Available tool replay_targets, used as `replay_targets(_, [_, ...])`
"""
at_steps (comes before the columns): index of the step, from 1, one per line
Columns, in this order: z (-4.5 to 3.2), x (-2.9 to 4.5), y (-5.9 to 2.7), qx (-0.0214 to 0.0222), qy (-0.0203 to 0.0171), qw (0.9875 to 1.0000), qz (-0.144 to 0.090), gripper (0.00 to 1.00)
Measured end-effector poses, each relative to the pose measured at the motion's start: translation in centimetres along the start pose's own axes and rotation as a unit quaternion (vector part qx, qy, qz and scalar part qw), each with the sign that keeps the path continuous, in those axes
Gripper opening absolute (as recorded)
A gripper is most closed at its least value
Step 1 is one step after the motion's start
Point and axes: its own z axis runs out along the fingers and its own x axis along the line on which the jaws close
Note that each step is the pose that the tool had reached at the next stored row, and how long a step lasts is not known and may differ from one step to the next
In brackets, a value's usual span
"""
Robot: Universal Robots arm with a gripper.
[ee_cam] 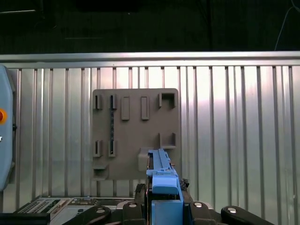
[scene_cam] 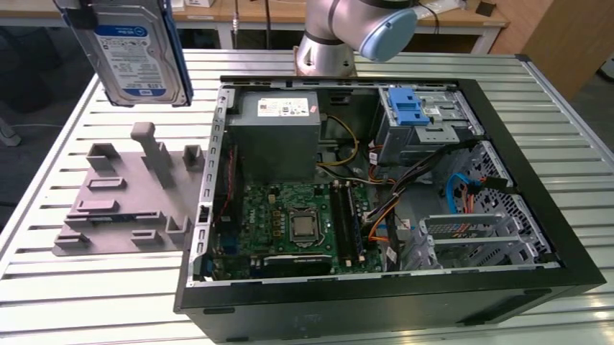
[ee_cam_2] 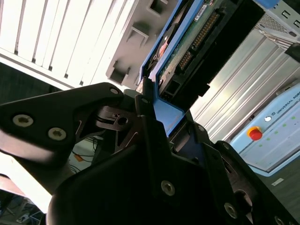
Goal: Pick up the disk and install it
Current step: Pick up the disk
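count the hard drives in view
1. The disk is held up in the air by the closed jaws, above the grey holder, on the exterior view's left of the open computer case. Others may be hidden inside the case's drive cages.

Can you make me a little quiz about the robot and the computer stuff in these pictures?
1. True or false: the disk hangs in the air, off the grey holder.
2. What does the pincer grip? A) a cable B) the disk's blue bracket C) the motherboard
3. Fill in: the open computer case stands to the exterior view's ____ of the holder.
Key: 1 true; 2 B; 3 right.
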Motion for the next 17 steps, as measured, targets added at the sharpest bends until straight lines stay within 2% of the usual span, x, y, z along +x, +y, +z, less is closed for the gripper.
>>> replay_targets(3, [-0.01, 0.45, -0.19, 0.0000, 0.0000, 1.0000, 0.000, 0.36])
replay_targets(5, [-0.10, 0.49, -0.22, -0.0002, 0.0001, 1.0000, 0.000, 0.36])
replay_targets(7, [-0.43, 0.49, -0.28, -0.0002, 0.0000, 1.0000, 0.000, 0.36])
replay_targets(13, [-2.09, 0.49, -0.40, -0.0007, 0.0000, 1.0000, 0.000, 0.36])
replay_targets(17, [-2.25, 0.77, -0.46, -0.0008, 0.0000, 1.0000, 0.000, 0.36])
